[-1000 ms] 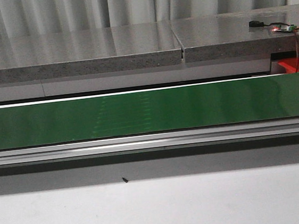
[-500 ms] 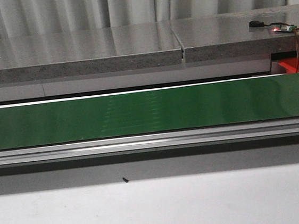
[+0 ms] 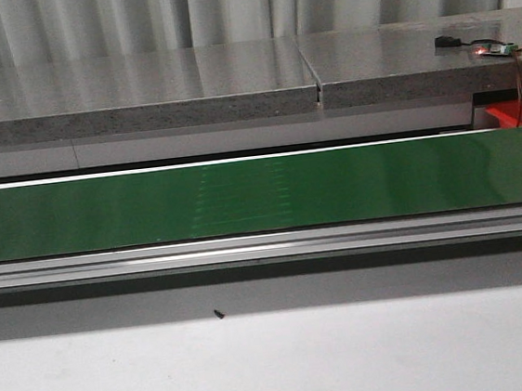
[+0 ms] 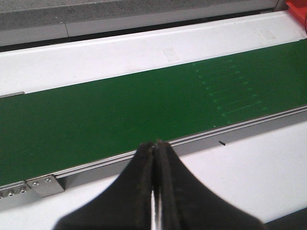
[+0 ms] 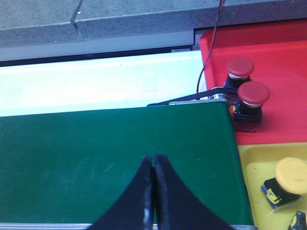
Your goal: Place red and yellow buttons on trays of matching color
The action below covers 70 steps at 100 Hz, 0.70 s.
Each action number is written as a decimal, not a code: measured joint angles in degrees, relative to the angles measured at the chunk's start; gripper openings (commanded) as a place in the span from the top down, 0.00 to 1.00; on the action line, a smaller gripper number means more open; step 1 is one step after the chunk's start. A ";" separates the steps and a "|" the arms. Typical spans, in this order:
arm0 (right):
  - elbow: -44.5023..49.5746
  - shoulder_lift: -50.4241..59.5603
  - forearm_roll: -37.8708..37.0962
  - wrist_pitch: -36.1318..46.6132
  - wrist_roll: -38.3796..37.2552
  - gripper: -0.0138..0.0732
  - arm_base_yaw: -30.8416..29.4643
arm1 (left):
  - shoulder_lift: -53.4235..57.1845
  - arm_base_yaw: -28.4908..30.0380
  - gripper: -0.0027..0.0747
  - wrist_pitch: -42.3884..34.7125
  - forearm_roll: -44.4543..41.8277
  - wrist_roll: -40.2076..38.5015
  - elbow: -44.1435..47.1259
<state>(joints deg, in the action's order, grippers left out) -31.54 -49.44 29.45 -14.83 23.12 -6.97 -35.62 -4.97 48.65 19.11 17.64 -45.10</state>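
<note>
Both grippers, the left gripper and the right gripper, are squeezed shut with nothing in them, and they hang over the green belt, so this looks like a waiting time until a new button rides along. Next, I think one gripper must open wide and grab it. Two red buttons sit on the red tray and a yellow button sits on the yellow tray, all with round tops.

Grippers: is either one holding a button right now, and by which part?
Neither. The left gripper and right gripper are both shut on nothing, above the belt.
</note>
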 measured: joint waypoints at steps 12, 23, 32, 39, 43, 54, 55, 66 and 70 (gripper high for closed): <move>0.00 1.32 0.00 -0.61 0.00 0.92 0.14 | 0.00 0.00 0.99 0.00 0.00 0.00 0.00; 0.00 2.88 -1.80 -2.26 -1.60 0.92 0.93 | 0.00 0.00 0.99 0.00 0.00 0.00 0.00; 0.00 4.70 -7.04 -4.91 -7.92 0.92 2.11 | 0.00 0.00 0.99 0.00 0.00 0.00 0.00; -0.60 6.08 -12.75 -8.01 -14.47 0.92 2.94 | 0.00 0.00 0.99 0.00 0.00 0.00 0.00; -1.19 6.78 -15.58 -9.94 -17.57 0.92 3.18 | 0.00 0.00 0.99 0.00 0.00 0.00 0.00; -4.11 7.96 -23.29 -16.47 -25.71 0.92 3.47 | 0.00 0.00 0.99 0.00 0.00 0.00 0.00; -4.32 8.08 -23.69 -16.91 -26.09 0.92 3.47 | 0.00 0.00 0.99 0.00 0.00 0.00 0.00; -7.65 8.51 -27.70 -23.13 -29.60 0.92 3.47 | 0.00 0.00 0.99 0.00 0.00 0.00 0.00; -8.62 8.51 -28.16 -24.85 -30.02 0.92 3.47 | 0.00 0.00 0.99 0.00 0.00 0.00 0.00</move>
<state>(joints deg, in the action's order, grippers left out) -40.15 -40.93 1.28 -39.68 -6.89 -3.50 -35.62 -4.97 48.65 19.11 17.64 -45.10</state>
